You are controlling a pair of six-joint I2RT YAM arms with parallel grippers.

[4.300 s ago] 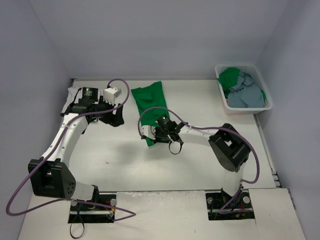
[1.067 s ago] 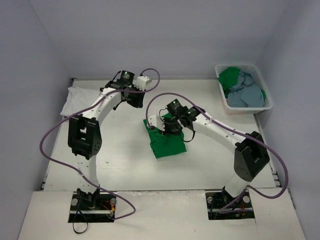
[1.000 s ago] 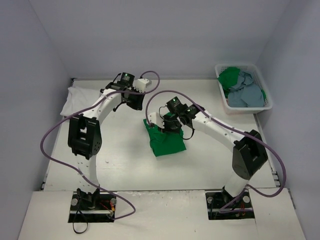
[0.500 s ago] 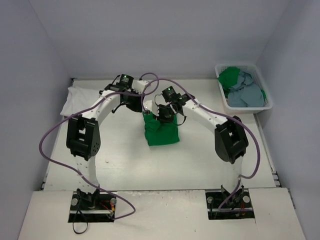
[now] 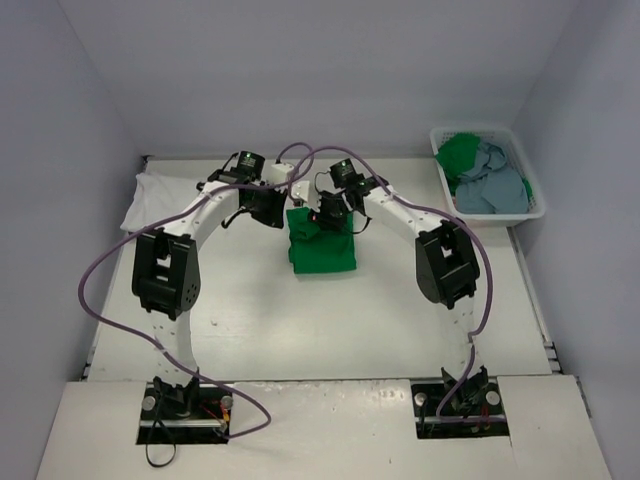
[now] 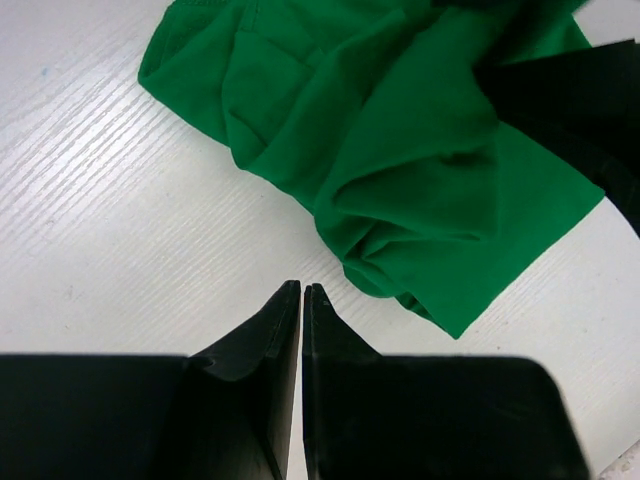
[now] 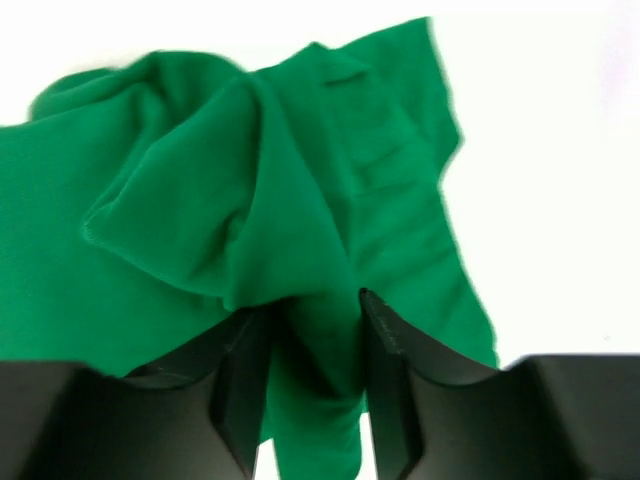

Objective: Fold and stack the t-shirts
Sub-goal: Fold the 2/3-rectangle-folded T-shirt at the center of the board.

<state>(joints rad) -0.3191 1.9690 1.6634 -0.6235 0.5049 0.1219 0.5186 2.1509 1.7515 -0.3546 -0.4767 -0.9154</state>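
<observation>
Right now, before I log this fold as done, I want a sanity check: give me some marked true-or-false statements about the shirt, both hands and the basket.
The left hand is shut and empty. True.
Part of the green t-shirt sits between the fingers of the right hand. True.
The green t-shirt lies spread flat on the table. False: it is bunched and folded over.
The basket is empty. False: crumpled clothes fill it.
</observation>
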